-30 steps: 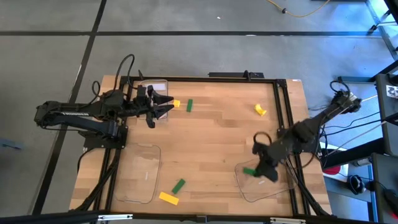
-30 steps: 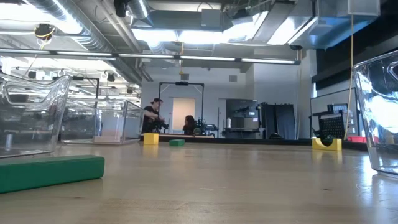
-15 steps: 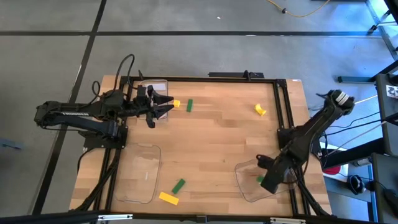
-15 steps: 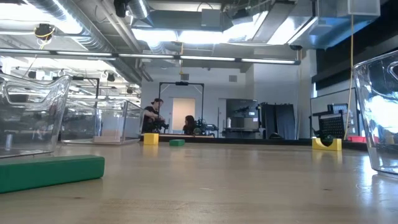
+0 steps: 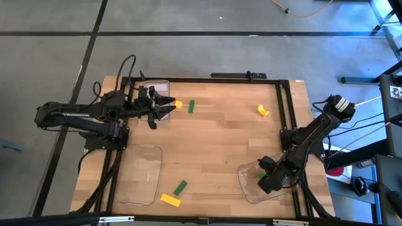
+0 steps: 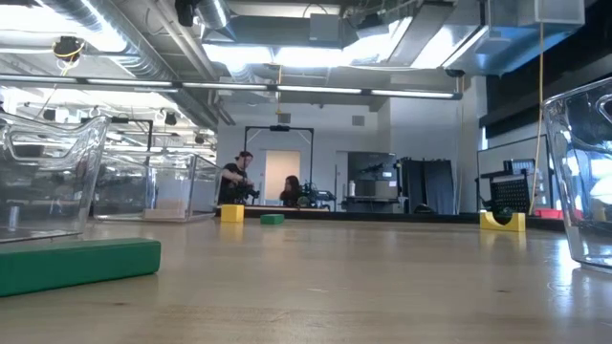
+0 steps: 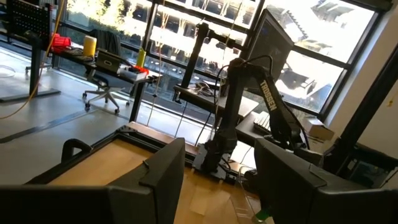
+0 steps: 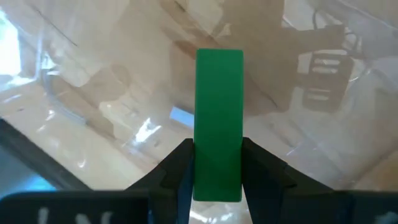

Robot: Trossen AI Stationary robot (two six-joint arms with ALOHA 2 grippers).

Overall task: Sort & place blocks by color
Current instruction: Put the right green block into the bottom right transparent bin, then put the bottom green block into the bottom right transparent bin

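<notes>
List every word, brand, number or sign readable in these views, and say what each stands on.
"TROSSEN": white letters running down the far dark robot arm in the left wrist view.
White marking on the left dark robot arm in the high view: too small to read.
No other legible text.

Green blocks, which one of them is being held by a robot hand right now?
The green block clamped in the right hand, over the clear tray near the table's right side. The other two green blocks lie loose on the wood.
</notes>
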